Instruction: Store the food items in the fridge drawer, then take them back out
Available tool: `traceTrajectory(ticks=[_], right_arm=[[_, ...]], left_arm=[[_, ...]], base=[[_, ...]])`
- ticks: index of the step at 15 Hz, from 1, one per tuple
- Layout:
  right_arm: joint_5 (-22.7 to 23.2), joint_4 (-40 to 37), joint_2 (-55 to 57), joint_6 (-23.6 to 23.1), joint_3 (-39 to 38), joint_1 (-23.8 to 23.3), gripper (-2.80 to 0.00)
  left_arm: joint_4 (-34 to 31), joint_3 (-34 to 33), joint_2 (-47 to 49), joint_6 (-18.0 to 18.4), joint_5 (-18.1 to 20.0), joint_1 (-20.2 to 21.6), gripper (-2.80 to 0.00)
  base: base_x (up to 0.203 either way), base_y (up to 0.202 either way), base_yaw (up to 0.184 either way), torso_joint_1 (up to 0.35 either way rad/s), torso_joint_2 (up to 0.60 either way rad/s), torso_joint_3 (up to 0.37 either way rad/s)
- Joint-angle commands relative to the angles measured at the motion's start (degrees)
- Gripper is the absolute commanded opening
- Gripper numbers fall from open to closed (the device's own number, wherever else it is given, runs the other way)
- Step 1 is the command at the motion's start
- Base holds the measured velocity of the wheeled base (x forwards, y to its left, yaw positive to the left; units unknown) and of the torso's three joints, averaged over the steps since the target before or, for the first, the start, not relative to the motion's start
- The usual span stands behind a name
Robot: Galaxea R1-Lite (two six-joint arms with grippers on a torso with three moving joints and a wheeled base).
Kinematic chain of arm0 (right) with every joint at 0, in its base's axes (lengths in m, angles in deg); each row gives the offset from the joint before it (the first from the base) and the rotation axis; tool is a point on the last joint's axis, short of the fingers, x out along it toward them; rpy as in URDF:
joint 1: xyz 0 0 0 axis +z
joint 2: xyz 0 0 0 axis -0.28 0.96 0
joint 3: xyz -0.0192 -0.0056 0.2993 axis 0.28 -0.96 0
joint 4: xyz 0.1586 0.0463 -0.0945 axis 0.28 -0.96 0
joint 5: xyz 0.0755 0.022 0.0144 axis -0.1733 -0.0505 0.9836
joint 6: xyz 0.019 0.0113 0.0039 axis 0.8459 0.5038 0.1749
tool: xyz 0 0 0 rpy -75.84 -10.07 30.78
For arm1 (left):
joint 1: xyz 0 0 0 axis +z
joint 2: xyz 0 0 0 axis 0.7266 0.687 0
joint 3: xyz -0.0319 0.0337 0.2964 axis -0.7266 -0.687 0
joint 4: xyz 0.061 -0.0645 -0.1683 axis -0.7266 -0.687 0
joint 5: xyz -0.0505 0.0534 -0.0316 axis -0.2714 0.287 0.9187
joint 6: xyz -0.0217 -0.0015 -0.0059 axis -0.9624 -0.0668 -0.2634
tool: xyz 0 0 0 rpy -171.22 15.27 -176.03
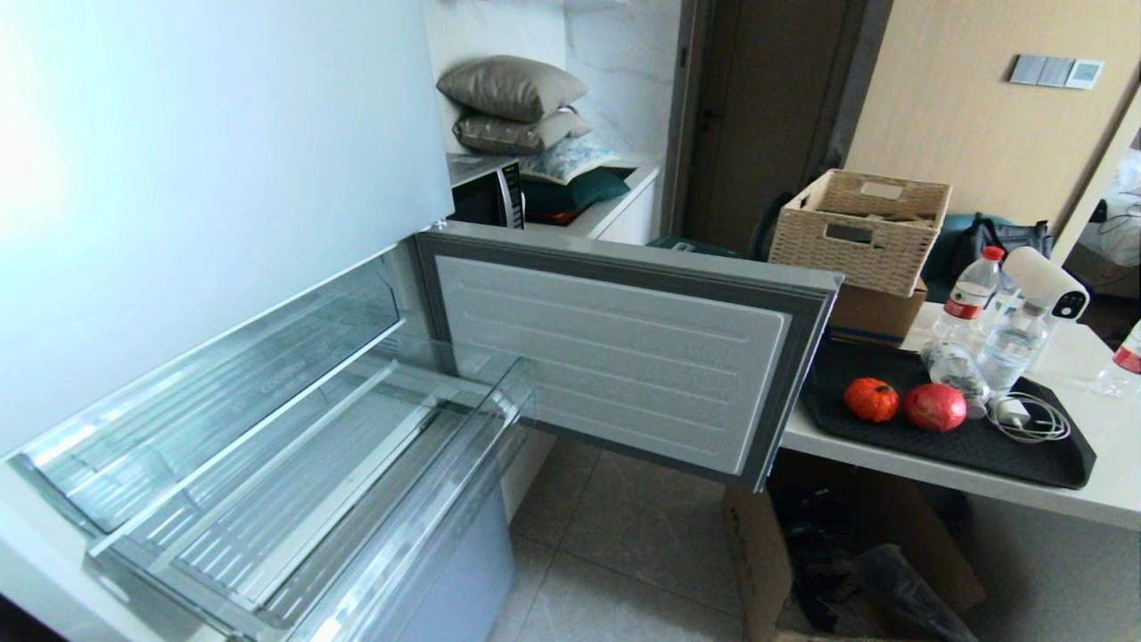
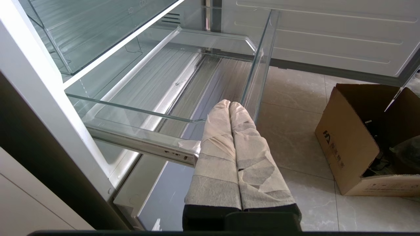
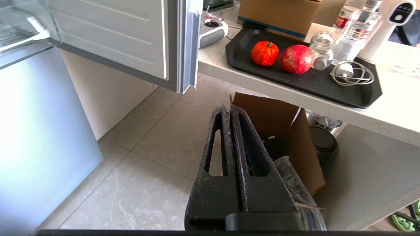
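The 2 food items [image 1: 903, 403] sit on the black tray [image 1: 1052, 464] on the desk [image 1: 1105, 419]; the fridge drawer [image 1: 294, 499] stands open, holding nothing. Both the left gripper [image 2: 229, 104] and right gripper [image 3: 227, 109] hang clenched on nothing, so the storing looks not yet begun.

My view down into the pulled-out fridge drawer [image 1: 294, 499] is open from above. The swung-out fridge door [image 1: 624, 348] stands between it and the bench [image 1: 963, 477]. On the black tray [image 1: 936, 441], water bottles [image 1: 980, 339] crowd just behind the two food items [image 1: 905, 403]; their front side is free.
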Motion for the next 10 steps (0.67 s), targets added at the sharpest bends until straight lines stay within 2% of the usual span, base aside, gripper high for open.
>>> traceTrajectory(ticks=[1,6,10], right_arm=[[-0.06,-0.18,-0.15,-0.11,-0.02,-0.01,-2.8],[-0.23,-0.18,-0.07,0.07,-0.02,-0.02,-2.8],[-0.32,-0.18,-0.15,0.4,-0.02,-0.02,-2.8]], left_arm=[[0.01,-0.01,0.09,-0.02,-0.01,-0.01,-2.8],[0.01,-0.01,0.09,-0.02,-0.01,-0.01,-2.8],[0.01,-0.01,0.09,-0.02,-0.01,-0.01,-2.8]], base=[[0.0,0.0,0.0,0.0,0.0,0.0],[0.0,0.0,0.0,0.0,0.0,0.0],[0.0,-0.004,0.152,0.003,0.0,-0.001]])
